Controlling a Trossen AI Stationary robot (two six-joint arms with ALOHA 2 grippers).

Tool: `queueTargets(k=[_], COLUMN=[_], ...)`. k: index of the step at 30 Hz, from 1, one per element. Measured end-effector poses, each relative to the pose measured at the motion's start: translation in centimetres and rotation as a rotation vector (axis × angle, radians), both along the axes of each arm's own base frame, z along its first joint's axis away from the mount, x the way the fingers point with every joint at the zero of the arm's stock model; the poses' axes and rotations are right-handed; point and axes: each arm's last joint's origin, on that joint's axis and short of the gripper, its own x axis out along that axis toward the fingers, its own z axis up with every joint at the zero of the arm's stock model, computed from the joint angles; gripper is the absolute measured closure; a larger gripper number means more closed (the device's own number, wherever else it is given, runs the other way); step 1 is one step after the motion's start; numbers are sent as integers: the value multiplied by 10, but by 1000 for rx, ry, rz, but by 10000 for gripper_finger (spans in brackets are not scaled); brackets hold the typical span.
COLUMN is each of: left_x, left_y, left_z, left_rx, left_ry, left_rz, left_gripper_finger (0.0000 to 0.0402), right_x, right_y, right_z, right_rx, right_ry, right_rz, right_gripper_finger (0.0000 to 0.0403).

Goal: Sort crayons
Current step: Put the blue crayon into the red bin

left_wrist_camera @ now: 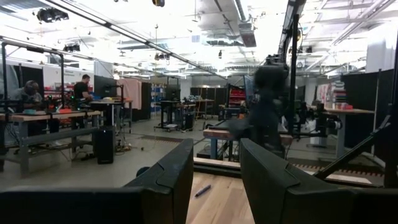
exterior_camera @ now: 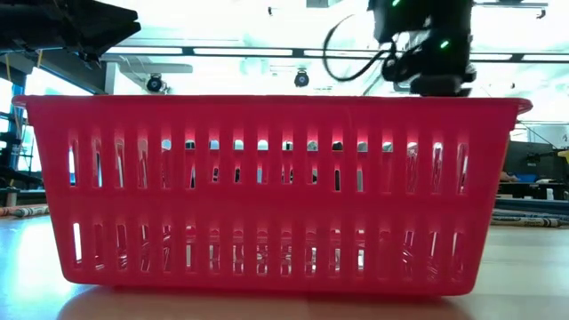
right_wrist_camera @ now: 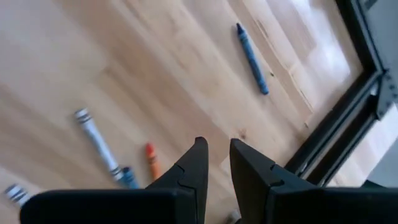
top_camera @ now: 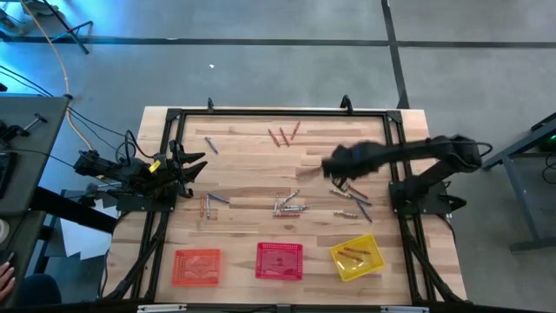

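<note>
A grey concrete floor (top_camera: 261,52) surrounds the wooden surface (top_camera: 252,174). Beyond it, workbenches (left_wrist_camera: 50,121) stand under bright ceiling lights (left_wrist_camera: 217,18).

**Occluded and Indeterminate Areas**

Low view: the red basket (exterior_camera: 267,191) fills the picture and hides the tabletop behind it. High view: the right end effector (top_camera: 334,165) is motion-blurred; its contents cannot be determined. Right wrist view: a silver crayon (right_wrist_camera: 12,193), possibly, is cut off at the edge.
</note>
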Motion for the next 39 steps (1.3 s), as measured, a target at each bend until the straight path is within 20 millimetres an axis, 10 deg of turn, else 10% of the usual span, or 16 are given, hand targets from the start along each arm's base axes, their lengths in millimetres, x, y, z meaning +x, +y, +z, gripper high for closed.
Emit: queueTargets(k=[14,39], left_x=[0,0], left_y=[0,0], left_z=[0,0], left_rx=[48,49], left_ry=[18,18], left_rz=[16,16], left_gripper_finger=[284,284], right_x=[-15,-14], right_y=[-104,-145], right_z=[-5,-48], right_rx=[148,293], right_ry=[-121,-36], right_rz=[-43,17], right_gripper_finger=[343,286])
